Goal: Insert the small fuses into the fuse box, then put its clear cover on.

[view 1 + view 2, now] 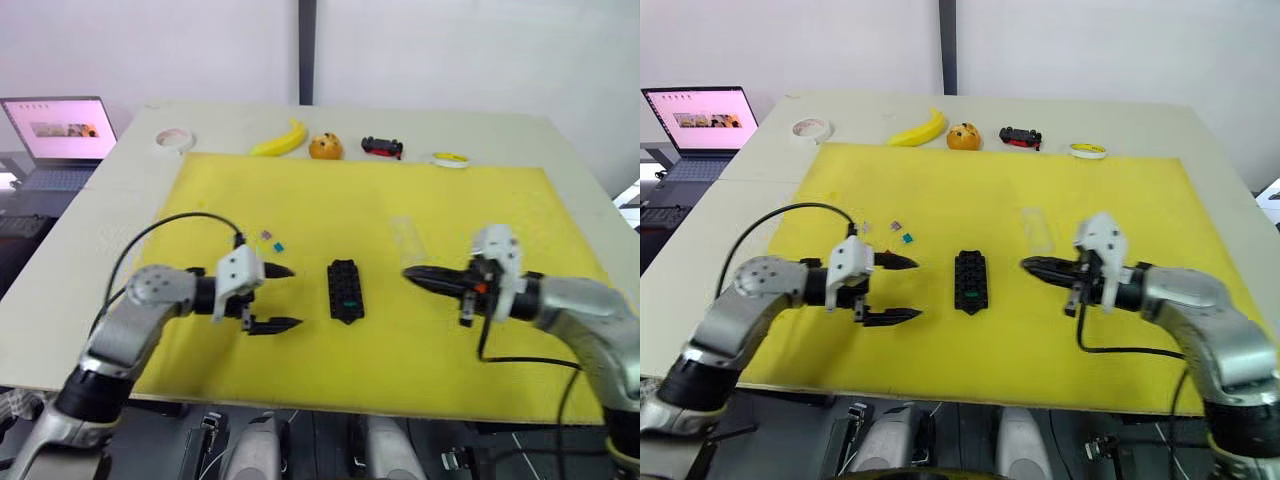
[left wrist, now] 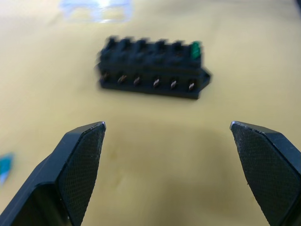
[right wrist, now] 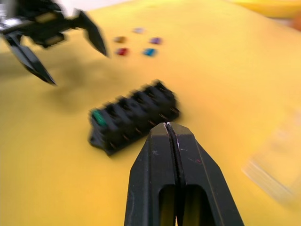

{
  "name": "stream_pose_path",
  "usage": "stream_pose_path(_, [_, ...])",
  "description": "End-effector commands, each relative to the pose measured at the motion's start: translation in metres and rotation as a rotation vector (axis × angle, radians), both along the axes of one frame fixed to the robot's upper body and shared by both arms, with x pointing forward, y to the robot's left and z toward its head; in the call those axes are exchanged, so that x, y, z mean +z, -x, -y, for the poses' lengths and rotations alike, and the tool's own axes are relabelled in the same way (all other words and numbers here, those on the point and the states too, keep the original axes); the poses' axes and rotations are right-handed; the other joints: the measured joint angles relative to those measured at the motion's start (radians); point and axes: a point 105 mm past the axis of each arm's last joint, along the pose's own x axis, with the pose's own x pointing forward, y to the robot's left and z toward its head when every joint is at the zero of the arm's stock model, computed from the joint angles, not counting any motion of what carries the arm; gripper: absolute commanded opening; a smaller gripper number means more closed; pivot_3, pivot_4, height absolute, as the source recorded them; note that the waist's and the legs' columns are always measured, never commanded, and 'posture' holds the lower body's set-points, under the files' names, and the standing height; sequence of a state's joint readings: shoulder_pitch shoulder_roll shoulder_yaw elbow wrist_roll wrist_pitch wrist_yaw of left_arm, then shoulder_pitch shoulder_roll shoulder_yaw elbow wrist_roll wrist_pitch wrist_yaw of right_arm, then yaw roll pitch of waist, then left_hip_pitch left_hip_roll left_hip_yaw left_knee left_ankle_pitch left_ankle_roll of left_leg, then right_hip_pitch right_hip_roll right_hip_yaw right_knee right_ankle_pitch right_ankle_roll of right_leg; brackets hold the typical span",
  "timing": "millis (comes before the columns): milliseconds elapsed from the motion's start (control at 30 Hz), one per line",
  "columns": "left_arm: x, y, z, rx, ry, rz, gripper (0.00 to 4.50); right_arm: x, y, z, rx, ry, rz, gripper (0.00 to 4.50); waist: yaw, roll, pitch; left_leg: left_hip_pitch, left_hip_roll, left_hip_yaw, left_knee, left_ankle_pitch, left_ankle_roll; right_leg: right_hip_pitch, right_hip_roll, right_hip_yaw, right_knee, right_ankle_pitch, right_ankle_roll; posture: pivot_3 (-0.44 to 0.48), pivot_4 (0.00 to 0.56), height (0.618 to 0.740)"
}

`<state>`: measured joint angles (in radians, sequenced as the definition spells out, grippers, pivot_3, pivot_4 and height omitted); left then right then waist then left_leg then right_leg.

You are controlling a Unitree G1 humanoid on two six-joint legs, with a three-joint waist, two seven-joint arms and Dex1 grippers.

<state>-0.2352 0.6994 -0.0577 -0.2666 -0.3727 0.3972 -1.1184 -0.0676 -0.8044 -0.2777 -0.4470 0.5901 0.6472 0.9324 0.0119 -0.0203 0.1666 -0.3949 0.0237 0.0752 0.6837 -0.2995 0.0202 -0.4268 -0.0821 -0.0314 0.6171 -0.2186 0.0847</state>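
Two grippers flank the fuse box on the yellow mat in the head views: the left gripper with fingers spread wide, the right gripper closed to a point, loose fuses behind the left one and the clear cover behind the right. One green fuse sits in the box's end slot in the left wrist view, past wide-apart pads. Five loose fuses lie beyond the box in the right wrist view, its fingers pressed together, holding nothing.

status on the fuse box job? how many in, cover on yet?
One green fuse sits in the fuse box. Nothing in hand: left gripper open, right gripper shut and empty. Five loose fuses remain on the mat; the clear cover lies beside the box.
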Motion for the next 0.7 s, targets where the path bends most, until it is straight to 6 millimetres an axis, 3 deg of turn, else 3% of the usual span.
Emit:
stream_pose_path(33, [0.009,0.007,-0.04,0.163,0.037,-0.037,4.5,0.008,0.003,0.052,-0.211,0.076,0.035,0.78,0.0,0.0,0.0,0.001,0.0,0.0,0.0,0.0,0.0,0.0,0.0,0.0,0.0,0.0,0.0,0.0,0.15,0.74])
stream_pose_path(100, [0.004,0.007,-0.073,0.331,0.04,-0.083,4.5,0.005,0.01,0.083,-0.316,0.147,0.041,1.74,0.0,0.0,0.0,0.001,0.0,0.001,0.0,0.0,0.0,0.0,0.0,0.0,0.0,-0.001,-0.002,0.0,0.15,0.74])
stream_pose_path(267, [-0.003,0.022,-0.145,0.621,0.042,-0.149,4.5,0.003,0.031,0.134,-0.478,0.242,0.034,4.27,0.0,0.0,0.0,0.002,0.001,0.002,0.0,0.0,0.0,0.001,0.0,0.001,-0.001,-0.002,-0.003,0.0,0.15,0.74])
stream_pose_path(367, [-0.004,0.031,-0.172,0.722,0.036,-0.174,4.5,0.004,0.037,0.147,-0.521,0.261,0.032,4.45,0.0,0.001,0.0,0.002,0.001,0.002,-0.001,0.0,0.0,0.001,0.0,0.001,-0.002,-0.002,-0.003,0.0,0.15,0.74])
stream_pose_path(467, [-0.006,0.04,-0.181,0.749,0.059,-0.229,4.5,0.005,0.036,0.149,-0.535,0.244,0.041,4.45,-0.001,0.001,0.0,0.002,0.001,0.003,-0.001,-0.001,0.0,0.001,0.0,0.001,-0.002,-0.003,-0.004,0.0,0.15,0.74])
stream_pose_path(600, [-0.002,0.04,-0.171,0.745,0.13,-0.253,4.5,0.003,0.029,0.136,-0.498,0.225,0.058,4.45,0.001,0.001,0.0,0.002,0.002,0.003,-0.001,-0.001,-0.001,0.0,0.0,0.001,-0.002,-0.003,-0.004,0.0,0.15,0.74])
stream_pose_path(700, [0.009,0.035,-0.147,0.695,0.2,-0.303,4.5,0.008,0.022,0.1,-0.391,0.173,0.08,4.45,0.001,0.001,0.0,0.002,0.002,0.003,-0.001,-0.001,-0.001,0.0,-0.001,0.001,-0.002,-0.003,-0.004,0.0,0.15,0.74])
